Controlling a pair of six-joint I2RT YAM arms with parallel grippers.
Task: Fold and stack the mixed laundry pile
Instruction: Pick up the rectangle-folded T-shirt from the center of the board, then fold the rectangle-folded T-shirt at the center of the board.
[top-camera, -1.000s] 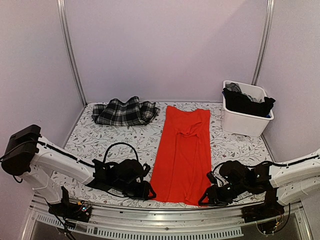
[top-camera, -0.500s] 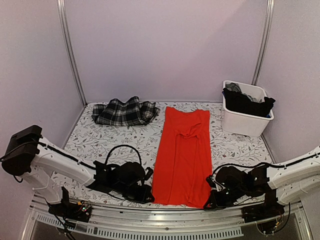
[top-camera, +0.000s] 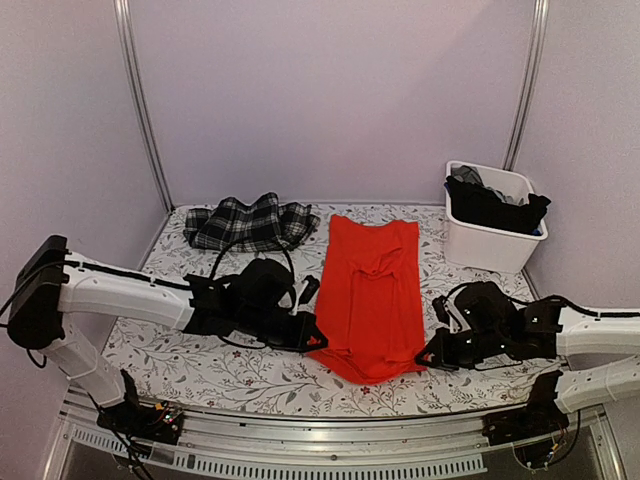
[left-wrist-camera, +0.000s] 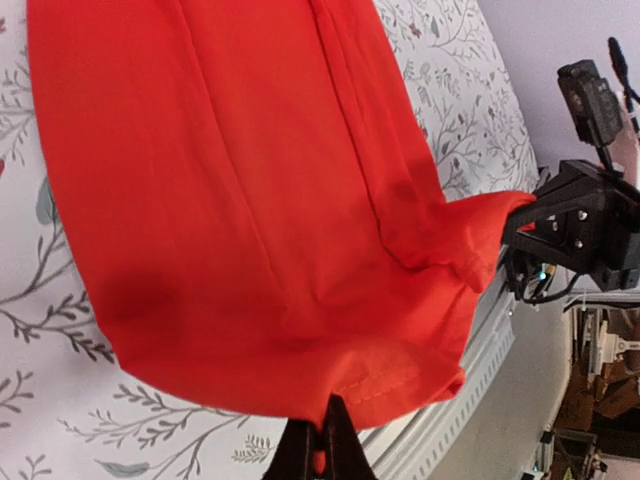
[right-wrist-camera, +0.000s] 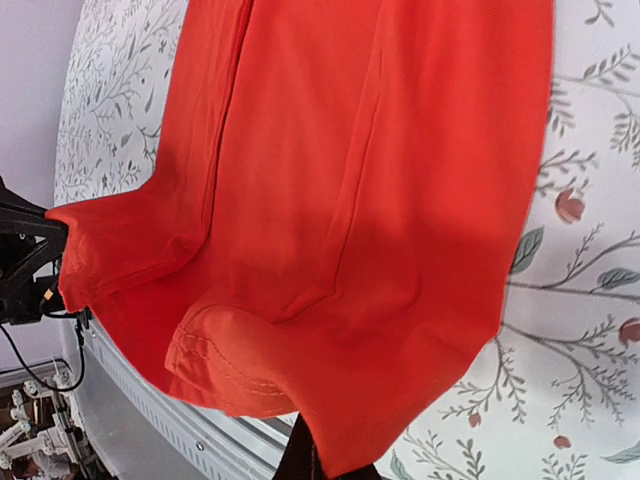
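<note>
The bright orange-red garment lies lengthwise down the middle of the tablecloth, its near end lifted and sagging between my two grippers. My left gripper is shut on the near left corner of the orange-red garment, the hem pinched at the fingertips. My right gripper is shut on the near right corner of that garment, cloth draped over its jaws. The black-and-white plaid garment lies bunched at the far left. Dark garments fill the bin.
A white plastic bin stands at the far right. The floral tablecloth covers the table. A metal rail runs along the near edge. Grey walls close in on three sides.
Both grippers shut on the orange-red garment's near corners, then rose and moved away from the near edge. The garment's near end came up off the table with them.
</note>
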